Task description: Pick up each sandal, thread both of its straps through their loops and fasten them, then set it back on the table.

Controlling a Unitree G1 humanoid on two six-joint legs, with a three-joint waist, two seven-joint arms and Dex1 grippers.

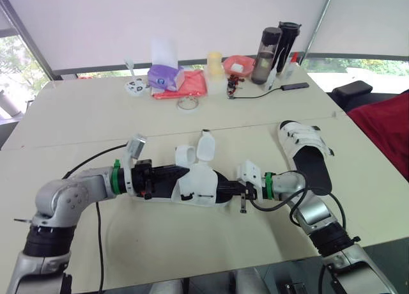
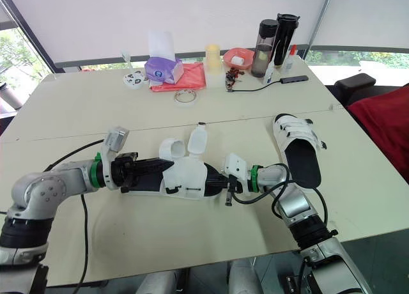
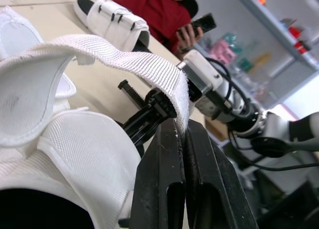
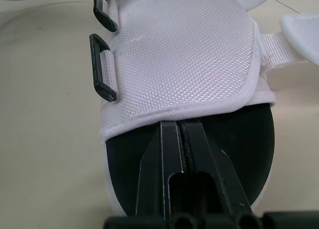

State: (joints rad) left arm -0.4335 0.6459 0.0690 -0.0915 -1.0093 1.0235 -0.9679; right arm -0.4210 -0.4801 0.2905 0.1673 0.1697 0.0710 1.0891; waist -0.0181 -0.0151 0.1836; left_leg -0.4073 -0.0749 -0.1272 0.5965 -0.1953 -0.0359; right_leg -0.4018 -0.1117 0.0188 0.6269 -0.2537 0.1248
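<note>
With left end effector [image 3: 183, 132] pinching the strap [image 3: 130, 60] and right end effector [image 4: 180, 127] clamping the sandal [image 4: 192, 50], aim tip squarely at loop [image 4: 101, 67].

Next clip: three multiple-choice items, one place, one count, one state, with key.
1. The white, black-soled sandal with fastened straps lies: A. on the table at the robot's right; B. on the floor; C. on a chair.
2. Sandals in view: A. one; B. two; C. three.
3. The left gripper is: A. open; B. shut on a white woven strap; C. shut, empty.
Key: A, it rests right of the unfastened white sandal; B, those two; B, fingers pinch the strap.
</note>
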